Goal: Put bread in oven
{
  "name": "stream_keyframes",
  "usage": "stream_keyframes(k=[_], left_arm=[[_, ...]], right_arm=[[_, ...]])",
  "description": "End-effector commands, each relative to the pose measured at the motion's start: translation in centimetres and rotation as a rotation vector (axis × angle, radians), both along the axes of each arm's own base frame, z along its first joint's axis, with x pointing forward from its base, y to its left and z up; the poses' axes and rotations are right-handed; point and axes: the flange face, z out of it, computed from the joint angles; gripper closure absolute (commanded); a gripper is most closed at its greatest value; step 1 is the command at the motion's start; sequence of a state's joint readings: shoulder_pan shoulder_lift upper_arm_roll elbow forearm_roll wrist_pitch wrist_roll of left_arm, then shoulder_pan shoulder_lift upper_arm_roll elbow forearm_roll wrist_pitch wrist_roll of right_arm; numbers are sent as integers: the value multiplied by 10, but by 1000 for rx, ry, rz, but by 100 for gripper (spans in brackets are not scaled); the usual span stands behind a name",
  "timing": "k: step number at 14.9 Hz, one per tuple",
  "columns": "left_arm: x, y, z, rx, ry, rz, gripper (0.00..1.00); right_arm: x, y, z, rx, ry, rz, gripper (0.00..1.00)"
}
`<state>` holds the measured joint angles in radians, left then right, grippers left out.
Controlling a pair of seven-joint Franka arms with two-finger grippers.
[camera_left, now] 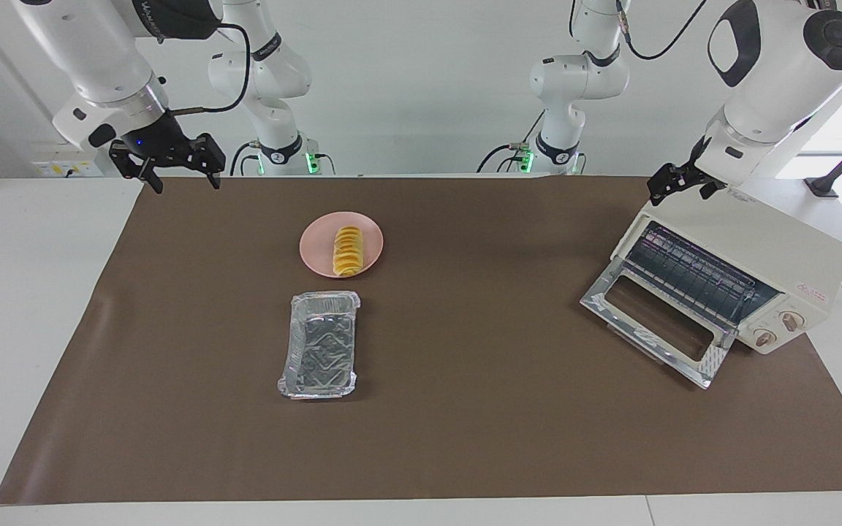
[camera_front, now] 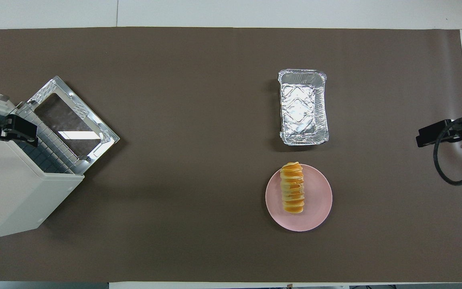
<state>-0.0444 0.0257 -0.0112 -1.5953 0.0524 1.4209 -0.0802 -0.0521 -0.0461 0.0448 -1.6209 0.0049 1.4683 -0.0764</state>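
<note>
The bread (camera_left: 348, 250) lay lengthwise away from the robots, nearer the right gripper (camera_left: 177, 166), which hung released, than the left gripper (camera_left: 677, 183), whose state I cannot tell.

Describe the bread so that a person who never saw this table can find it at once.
On the brown mat, toward the right arm's end, find the round pink plate, which sits nearer to the robots than the silver foil tray. The bread lies on that plate. It is the only golden yellow-orange thing there, a short ridged loaf that looks sliced.
</note>
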Motion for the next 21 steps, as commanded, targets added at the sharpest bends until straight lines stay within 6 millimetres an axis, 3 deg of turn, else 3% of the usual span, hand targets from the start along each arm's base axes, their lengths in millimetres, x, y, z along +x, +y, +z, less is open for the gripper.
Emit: stream_keyframes(k=[1,15,18,21], left_arm=[[-4,2,4,-19,-18,5,0],[-4,2,4,-19,-18,5,0],[-4,2,4,-19,-16,5,0],[-4,2,4,-19,-18,5,0]], right_arm=[[2,-5,3,-4,-1,15,0],[-3,-1,0,0,15,9,0],[-15,15,-16,-6,16,-7,0],[-37,55,-58,-17,-5,-10,0]])
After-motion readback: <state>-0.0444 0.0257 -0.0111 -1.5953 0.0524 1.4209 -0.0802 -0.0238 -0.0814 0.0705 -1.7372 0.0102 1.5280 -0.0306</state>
